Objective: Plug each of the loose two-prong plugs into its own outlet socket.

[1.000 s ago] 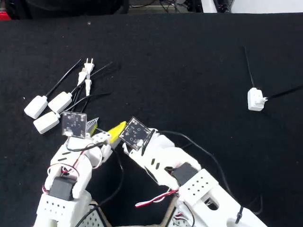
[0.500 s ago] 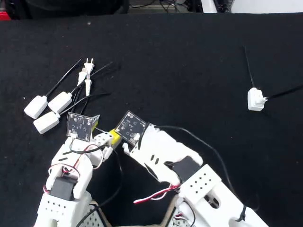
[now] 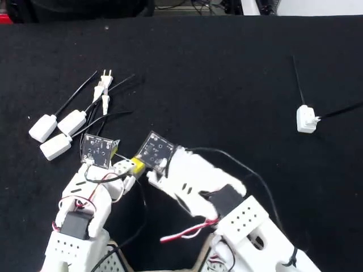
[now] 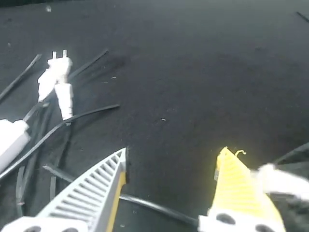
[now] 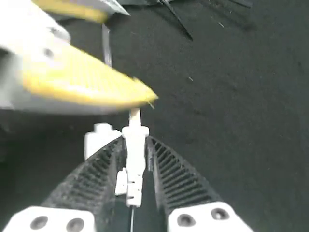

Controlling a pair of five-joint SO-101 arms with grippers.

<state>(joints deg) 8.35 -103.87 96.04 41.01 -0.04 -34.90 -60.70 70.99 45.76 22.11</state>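
Note:
My right gripper (image 5: 135, 141) is shut on a white two-prong plug (image 5: 134, 162), prongs pointing forward. The left gripper's yellow finger (image 5: 82, 87) lies right across the plug's tip. My left gripper (image 4: 171, 153) is open, with only black cloth and a black cord between its grey finger (image 4: 89, 191) and yellow finger (image 4: 236, 186). Two loose white plugs (image 3: 104, 89) lie bunched at the far left, also ahead of the left gripper (image 4: 57, 79). Three white outlet sockets (image 3: 57, 131) lie beside them on thin black cords. In the high view both arms meet near the lower centre, the left gripper's yellow finger against the plug at the right gripper's tip.
At the far right, a white socket (image 3: 306, 119) with a plug in it lies on the black cloth (image 3: 215, 73), its cords running off. Black cords (image 4: 67, 123) cross the cloth in front of the left gripper. The right arm's cables (image 3: 187, 232) hang near the front edge.
The right arm has barely moved, with its plug up against the left gripper's yellow finger. The left wrist has barely shifted.

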